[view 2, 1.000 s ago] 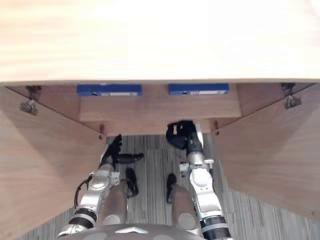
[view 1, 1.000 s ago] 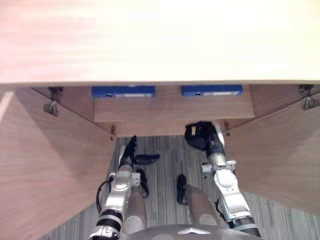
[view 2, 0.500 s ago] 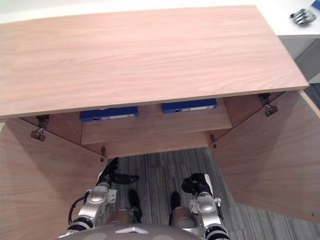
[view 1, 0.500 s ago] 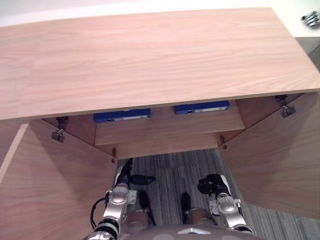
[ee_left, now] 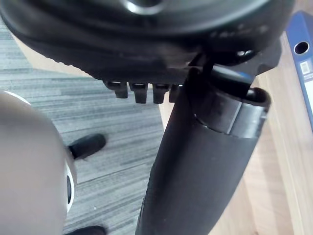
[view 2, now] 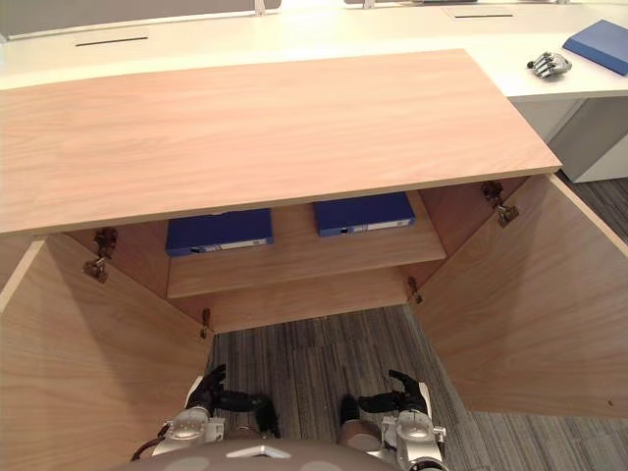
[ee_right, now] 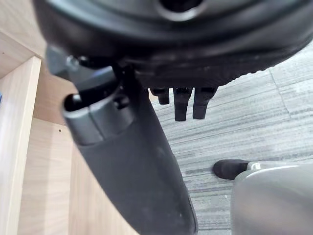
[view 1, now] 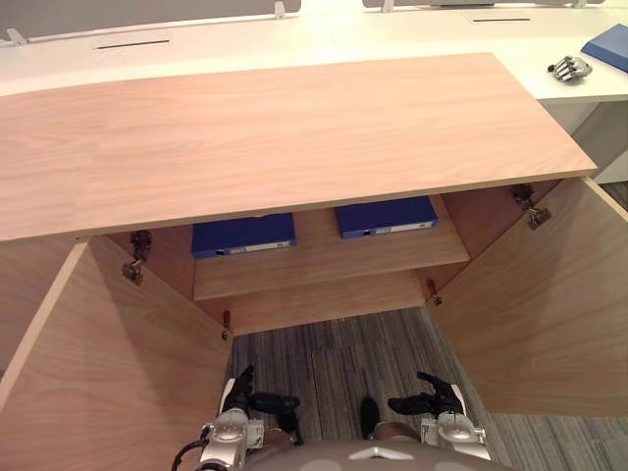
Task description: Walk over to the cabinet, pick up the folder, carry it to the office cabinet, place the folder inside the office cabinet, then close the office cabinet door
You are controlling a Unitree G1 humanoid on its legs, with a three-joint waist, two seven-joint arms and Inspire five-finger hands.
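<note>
Grey carpet (view 1: 343,343) before open office cabinet (view 1: 294,147), blue folders (view 1: 386,216) shelved at 12 o'clock, left hand (view 1: 247,397) and right hand (view 1: 432,400) low at 6, slack and empty, probably freed for shutting doors (view 1: 530,294).

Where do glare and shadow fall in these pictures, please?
Left eye view: glare washes the white desk; the cabinet top shades the shelf and two blue folders. Left wrist view: the left hand reads near-black, with a sheen on its thumb.
</note>
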